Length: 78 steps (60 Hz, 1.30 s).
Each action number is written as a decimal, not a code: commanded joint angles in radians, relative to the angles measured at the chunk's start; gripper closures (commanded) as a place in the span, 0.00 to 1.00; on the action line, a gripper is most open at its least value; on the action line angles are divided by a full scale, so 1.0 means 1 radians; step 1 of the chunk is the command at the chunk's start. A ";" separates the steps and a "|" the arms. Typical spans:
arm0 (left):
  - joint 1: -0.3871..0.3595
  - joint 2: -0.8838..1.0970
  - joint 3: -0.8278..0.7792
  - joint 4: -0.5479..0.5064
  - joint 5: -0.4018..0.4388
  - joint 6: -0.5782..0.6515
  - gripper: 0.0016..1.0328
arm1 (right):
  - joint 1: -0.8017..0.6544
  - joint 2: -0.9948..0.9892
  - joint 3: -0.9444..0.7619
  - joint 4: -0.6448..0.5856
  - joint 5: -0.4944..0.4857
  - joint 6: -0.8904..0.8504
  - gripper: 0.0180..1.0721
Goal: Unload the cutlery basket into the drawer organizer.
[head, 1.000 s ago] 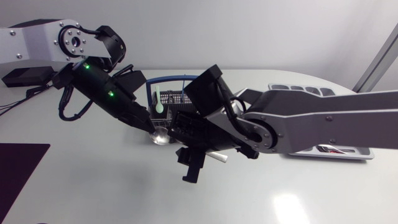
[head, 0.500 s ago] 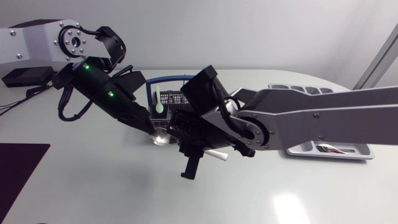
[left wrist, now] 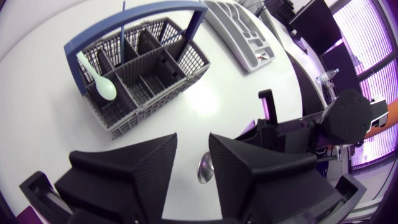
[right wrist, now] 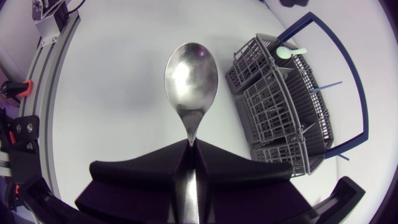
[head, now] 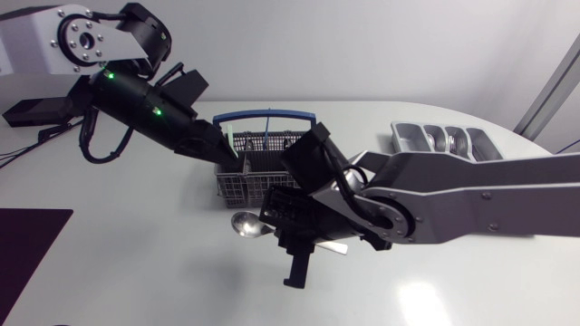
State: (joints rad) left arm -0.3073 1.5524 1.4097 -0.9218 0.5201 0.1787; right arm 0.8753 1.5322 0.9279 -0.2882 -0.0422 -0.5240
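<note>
A metal spoon [head: 245, 224] sticks out of my right gripper [head: 276, 228], which is shut on its handle just in front of the grey wire cutlery basket [head: 263, 163]. In the right wrist view the spoon's bowl [right wrist: 191, 71] points ahead of the shut fingers [right wrist: 143, 177], over bare table. My left gripper [head: 231, 154] hovers at the basket's left end, open and holding nothing [left wrist: 193, 162]. A pale green spoon [left wrist: 99, 78] and a blue stick [left wrist: 123, 34] stand in the basket [left wrist: 140, 65]. The grey drawer organizer [head: 444, 140] lies at the back right, partly hidden by my right arm.
A dark mat [head: 27, 244] lies at the table's left front edge. The basket's blue handle [head: 263, 116] arches over it. Bare white table spreads in front of the right gripper.
My right gripper shut on the spoon and carried it forward, away from the basket. My left gripper opened, released the spoon and drew up and towards the back.
</note>
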 commanded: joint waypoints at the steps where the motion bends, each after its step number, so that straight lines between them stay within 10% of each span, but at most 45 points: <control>1: 0.019 -0.043 0.034 0.021 0.014 -0.044 0.49 | -0.012 -0.061 -0.038 -0.016 -0.005 -0.005 0.95; 35: 0.128 -0.080 -0.066 0.143 -0.077 0.088 0.45 | -0.648 -0.330 -0.087 -0.124 -0.191 -0.073 0.94; 78: 0.086 -0.183 -0.287 0.331 -0.206 0.197 0.45 | -1.145 0.194 0.276 0.080 -0.285 0.150 0.94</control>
State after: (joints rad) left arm -0.2119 1.3979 1.1599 -0.6125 0.3286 0.3454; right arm -0.2546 1.6657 1.1534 -0.2352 -0.3187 -0.4366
